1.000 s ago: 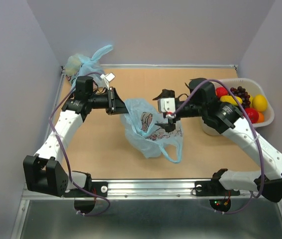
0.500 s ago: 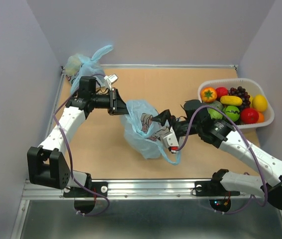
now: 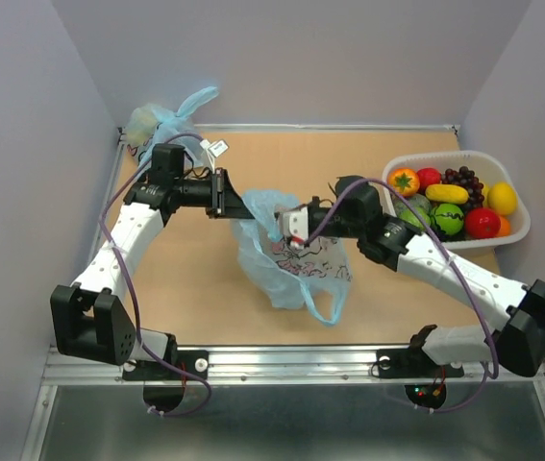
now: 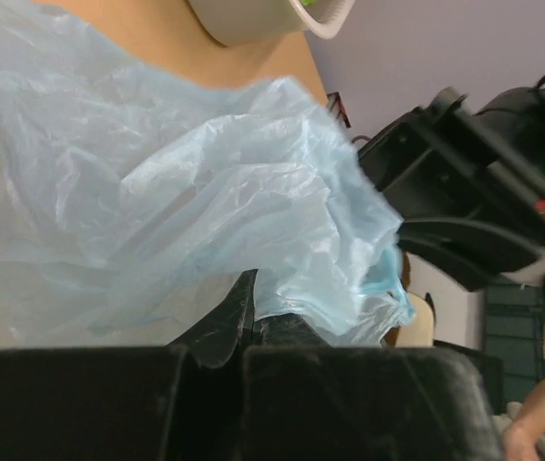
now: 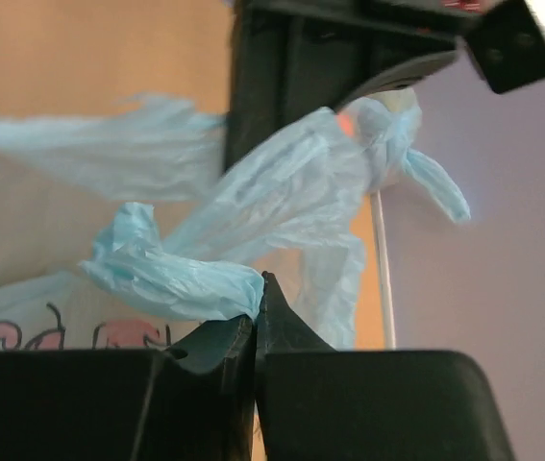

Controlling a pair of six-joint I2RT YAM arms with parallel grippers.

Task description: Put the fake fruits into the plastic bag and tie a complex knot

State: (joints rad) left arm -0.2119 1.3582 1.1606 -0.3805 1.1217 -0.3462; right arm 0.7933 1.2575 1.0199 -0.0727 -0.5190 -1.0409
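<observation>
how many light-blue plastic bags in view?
2. The printed plastic bag lies in the centre; a smaller bag sits at the far-left corner. Nothing suggests another hidden.

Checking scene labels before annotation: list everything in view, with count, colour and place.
plastic bag: one, light blue with printed white panel, table centre
fake fruits: about nine, red, green, yellow, orange, dark grapes, all in the basket
basket: one, whitish, right side of table
smaller bag: one, light blue, far left corner
table: one, tan
left tool: one, black, shut on the plastic bag's left edge
right tool: one, black, shut on the plastic bag's rim, centre
</observation>
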